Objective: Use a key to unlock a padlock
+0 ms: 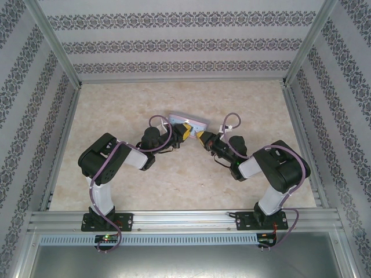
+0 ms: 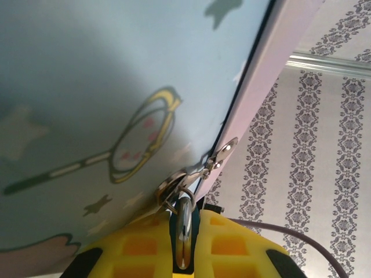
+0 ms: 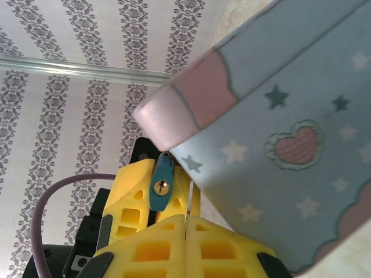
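Sliver of key [image 3: 190, 200] shows from clamped right gripper [image 3: 186, 225]; left gripper [image 2: 184, 243] pinches padlock [image 3: 160, 186].

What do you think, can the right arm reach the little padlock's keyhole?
Probably yes: the padlock shows its keyhole toward the right pincer, close by, nothing between; the tin box sits just aside.

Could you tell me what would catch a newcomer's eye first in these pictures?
The pastel-blue cartoon tin box stands out mid-table, where the left claw and right claw meet. By its pink corner sits a tiny teal padlock, brassy keyhole facing the right wrist camera.
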